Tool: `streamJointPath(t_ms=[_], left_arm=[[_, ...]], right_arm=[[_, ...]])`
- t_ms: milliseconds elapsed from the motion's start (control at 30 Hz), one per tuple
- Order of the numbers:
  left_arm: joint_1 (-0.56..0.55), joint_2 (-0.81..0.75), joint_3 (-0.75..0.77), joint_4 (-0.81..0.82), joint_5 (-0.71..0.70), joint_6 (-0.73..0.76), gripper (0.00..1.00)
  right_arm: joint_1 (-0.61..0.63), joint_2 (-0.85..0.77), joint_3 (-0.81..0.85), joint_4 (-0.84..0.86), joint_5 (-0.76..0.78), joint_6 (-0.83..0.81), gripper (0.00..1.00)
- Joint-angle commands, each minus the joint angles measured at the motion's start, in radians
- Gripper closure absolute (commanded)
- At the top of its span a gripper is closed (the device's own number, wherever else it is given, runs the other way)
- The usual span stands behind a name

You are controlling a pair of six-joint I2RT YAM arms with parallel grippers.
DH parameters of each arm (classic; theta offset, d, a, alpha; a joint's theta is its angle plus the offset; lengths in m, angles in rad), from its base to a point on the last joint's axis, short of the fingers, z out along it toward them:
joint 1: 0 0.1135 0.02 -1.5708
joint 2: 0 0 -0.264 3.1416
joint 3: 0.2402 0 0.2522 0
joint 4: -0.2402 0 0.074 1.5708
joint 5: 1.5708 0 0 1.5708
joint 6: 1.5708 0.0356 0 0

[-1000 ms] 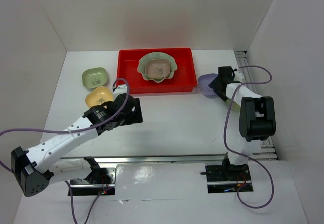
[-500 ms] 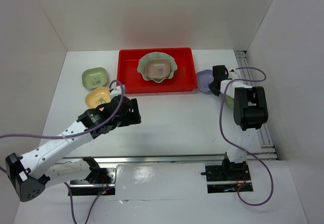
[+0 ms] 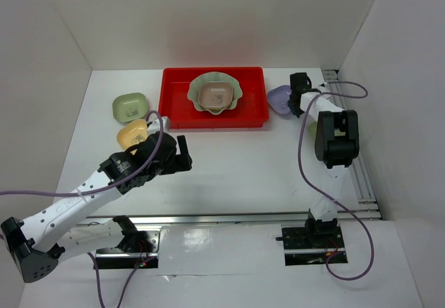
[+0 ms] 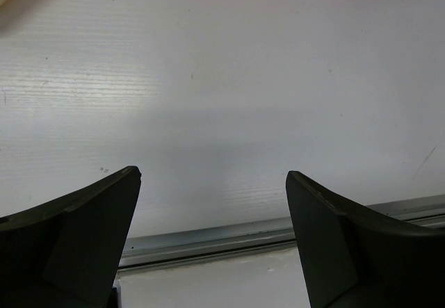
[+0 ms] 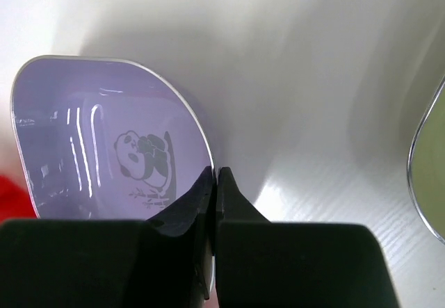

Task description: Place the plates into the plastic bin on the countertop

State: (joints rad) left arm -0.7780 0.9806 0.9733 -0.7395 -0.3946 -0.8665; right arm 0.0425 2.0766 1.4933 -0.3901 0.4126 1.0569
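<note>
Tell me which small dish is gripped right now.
The lavender dish, right of the red bin: the right gripper is shut on its rim. The green dish and yellow dish left of the bin lie untouched.

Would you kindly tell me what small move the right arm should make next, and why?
I would probably raise the right end effector a little, then begin moving it left toward the red bin. Its jaws are shut on the rim of the lavender dish, which is just outside the bin's right wall, so the dish likely needs some height to clear that wall.
</note>
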Motion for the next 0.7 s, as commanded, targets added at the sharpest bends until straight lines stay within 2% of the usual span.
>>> streamJointPath(t_ms=[0, 133, 367, 400, 433, 533, 567, 667], left_arm=[[0.003, -0.023, -0.010, 0.009, 0.005, 0.015, 0.01], [0.003, -0.023, -0.010, 0.009, 0.014, 0.015, 0.01], [0.003, -0.023, -0.010, 0.009, 0.025, 0.015, 0.01], [0.003, -0.023, -0.010, 0.009, 0.025, 0.015, 0.01], [0.003, -0.023, -0.010, 0.009, 0.025, 0.015, 0.01], [0.003, -0.023, -0.010, 0.009, 0.025, 0.015, 0.01], [0.003, -0.023, -0.010, 0.000, 0.011, 0.015, 0.01], [0.003, -0.023, 0.010, -0.029, 0.001, 0.015, 0.01]], right_arm=[[0.003, 0.017, 0.151, -0.180, 0.170, 0.043, 1.00], [0.014, 0.017, 0.286, -0.242, 0.268, 0.063, 1.00], [0.066, -0.082, 0.303, -0.192, 0.382, 0.049, 1.00], [0.082, -0.117, 0.288, -0.161, 0.358, 0.017, 1.00], [0.095, -0.137, 0.263, -0.041, 0.265, -0.109, 1.00], [0.120, -0.187, 0.165, 0.184, 0.073, -0.256, 1.00], [0.150, -0.187, 0.165, 0.200, 0.004, -0.306, 1.00], [0.233, -0.138, 0.249, 0.179, -0.044, -0.398, 1.00]])
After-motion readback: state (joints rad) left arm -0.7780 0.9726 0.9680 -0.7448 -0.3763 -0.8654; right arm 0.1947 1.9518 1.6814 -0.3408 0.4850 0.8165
